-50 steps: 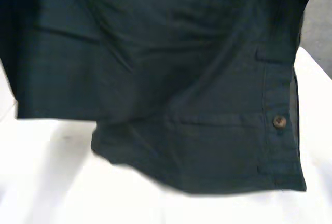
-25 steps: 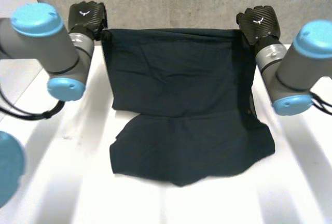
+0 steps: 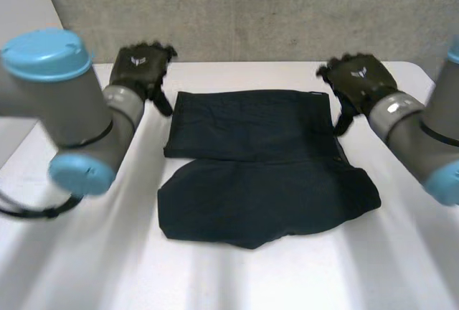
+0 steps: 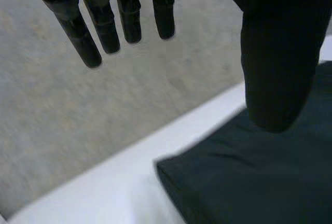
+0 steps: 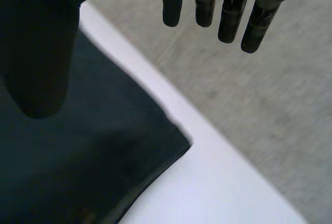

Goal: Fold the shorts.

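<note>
The dark shorts [image 3: 265, 166] lie spread out sideways on the white table [image 3: 86, 267], one leg on the far side and the other on the near side. My left hand [image 3: 140, 66] hovers just off the far left corner of the shorts [image 4: 249, 177], fingers [image 4: 104, 22] straight and spread, holding nothing. My right hand [image 3: 358, 80] hovers by the far right corner of the shorts [image 5: 93, 167], fingers [image 5: 207, 6] straight, thumb [image 5: 36, 63] apart, nothing in it.
The grey wall [image 3: 251, 8] stands close behind the table's far edge. Bare white table [image 3: 401, 267] lies on both sides of the shorts and in front of them. Both forearms reach in from the sides.
The shorts, held up high a second ago, came down and now lie flat, not yet folded. Both hands let go of the far corners and opened, drawing slightly outward.
</note>
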Action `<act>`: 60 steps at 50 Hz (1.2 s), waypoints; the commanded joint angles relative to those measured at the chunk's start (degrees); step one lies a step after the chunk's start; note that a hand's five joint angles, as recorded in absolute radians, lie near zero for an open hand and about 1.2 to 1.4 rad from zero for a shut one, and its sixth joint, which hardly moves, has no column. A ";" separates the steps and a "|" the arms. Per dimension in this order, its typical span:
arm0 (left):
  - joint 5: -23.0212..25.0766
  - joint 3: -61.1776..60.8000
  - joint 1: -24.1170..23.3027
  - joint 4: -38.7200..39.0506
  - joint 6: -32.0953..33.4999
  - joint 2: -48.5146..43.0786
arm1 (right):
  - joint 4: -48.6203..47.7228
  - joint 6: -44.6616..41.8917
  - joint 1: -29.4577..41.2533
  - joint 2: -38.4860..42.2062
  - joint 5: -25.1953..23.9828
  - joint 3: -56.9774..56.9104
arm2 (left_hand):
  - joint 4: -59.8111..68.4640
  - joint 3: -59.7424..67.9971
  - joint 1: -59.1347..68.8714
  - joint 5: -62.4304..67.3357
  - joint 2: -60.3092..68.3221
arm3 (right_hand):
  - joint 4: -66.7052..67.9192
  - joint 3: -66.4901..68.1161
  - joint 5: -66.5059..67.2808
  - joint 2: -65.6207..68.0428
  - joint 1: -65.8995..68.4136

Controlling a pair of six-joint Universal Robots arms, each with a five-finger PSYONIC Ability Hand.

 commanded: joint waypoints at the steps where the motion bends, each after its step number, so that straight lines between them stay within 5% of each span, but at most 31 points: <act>1: 0.80 -26.75 -6.40 -3.43 -3.08 16.62 | 10.71 -9.43 -11.36 -10.20 -13.10 15.86 | 26.36 26.70 26.29 26.34 26.51 | 13.64 14.86 13.53 14.56 15.48; 11: 9.14 -38.65 -9.14 -11.42 -7.48 19.89 | 12.56 -21.91 -21.21 -12.49 -22.42 29.04 | 36.55 36.90 36.49 36.53 36.71 | 32.51 33.73 32.40 33.43 34.35; 16: 12.84 -39.97 -8.79 -11.70 -8.36 19.27 | 11.86 -24.29 -22.89 -11.70 -25.85 31.51 | 27.64 27.99 27.58 27.62 27.80 | 32.18 33.40 32.07 33.10 34.01; 24: 12.23 -37.96 -8.35 -4.76 -7.75 14.97 | 7.39 -23.68 -23.77 -4.85 -30.60 29.84 | 15.01 15.35 14.95 14.99 15.17 | 17.92 19.14 17.80 18.84 19.75; 37: 1.86 -30.93 -7.38 -1.15 -7.31 8.20 | -0.79 -19.11 -22.98 0.69 -30.34 26.77 | 15.18 15.52 15.11 15.16 15.33 | 22.91 24.14 22.80 23.83 24.75; 47: 1.68 -27.50 -7.38 0.08 -7.22 4.86 | -4.31 -18.14 -18.94 4.56 -27.35 23.87 | 15.34 15.69 15.28 15.32 15.50 | 35.86 37.08 35.74 36.78 37.69; 55: 1.68 -25.04 -7.38 0.52 -7.22 2.49 | -6.86 -17.97 -17.18 6.94 -26.03 22.20 | 15.51 15.86 15.45 15.49 15.67 | 66.57 67.79 66.46 67.49 68.41; 60: 1.68 -23.98 -7.47 1.40 -7.22 1.00 | -7.39 -16.65 -16.47 7.03 -24.89 21.67 | 15.51 15.86 15.45 15.49 15.67 | 66.60 67.82 66.49 67.52 68.44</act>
